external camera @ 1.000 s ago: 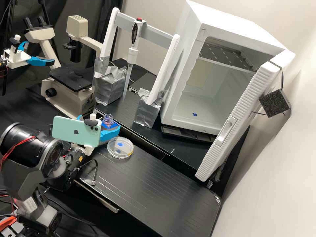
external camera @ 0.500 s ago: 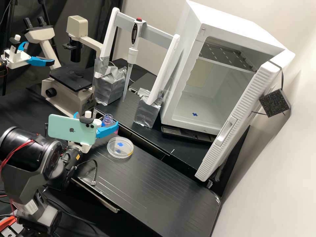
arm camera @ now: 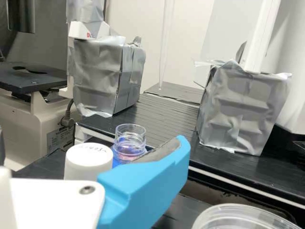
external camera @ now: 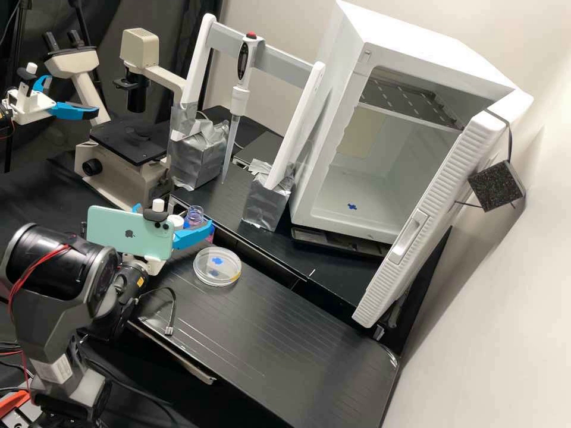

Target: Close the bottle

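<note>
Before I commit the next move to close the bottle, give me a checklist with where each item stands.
1. Bottle upright: ok.
2. Bottle mouth uncovered, ready for a cap: ok, the clear neck is bare.
3. Gripper open: ok, its fingers are spread apart.
4. White cap secured in the gripper: not ok, the spread fingers do not clamp it.
5. Petri dish out of the line from cap to bottle: ok.
6. Thread inside the cap undamaged: cannot tell, its underside is hidden.
</note>
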Action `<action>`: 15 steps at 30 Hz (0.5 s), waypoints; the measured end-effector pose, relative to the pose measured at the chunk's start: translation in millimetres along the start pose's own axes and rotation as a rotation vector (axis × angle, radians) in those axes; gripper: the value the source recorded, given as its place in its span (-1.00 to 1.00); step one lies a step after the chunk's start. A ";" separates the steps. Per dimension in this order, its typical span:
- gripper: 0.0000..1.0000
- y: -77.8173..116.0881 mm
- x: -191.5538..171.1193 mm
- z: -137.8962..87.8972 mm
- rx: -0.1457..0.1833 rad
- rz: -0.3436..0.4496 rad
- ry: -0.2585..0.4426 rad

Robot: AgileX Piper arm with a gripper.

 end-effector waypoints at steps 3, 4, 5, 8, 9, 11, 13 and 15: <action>-1.00 -2.7 0.5 -0.2 0.003 -0.012 -0.002; -1.00 -3.9 1.2 -1.0 0.003 -0.018 0.002; -1.00 -4.9 1.9 -1.2 0.003 -0.023 0.003; -1.00 -6.9 2.3 -1.3 0.003 -0.034 0.003; -1.00 -7.1 2.4 -1.1 0.003 -0.034 0.003; -1.00 -8.2 2.7 -0.3 0.002 -0.040 -0.002; -1.00 -8.6 2.8 0.0 0.002 -0.043 -0.003; -1.00 -8.6 2.9 -0.1 0.002 -0.042 -0.003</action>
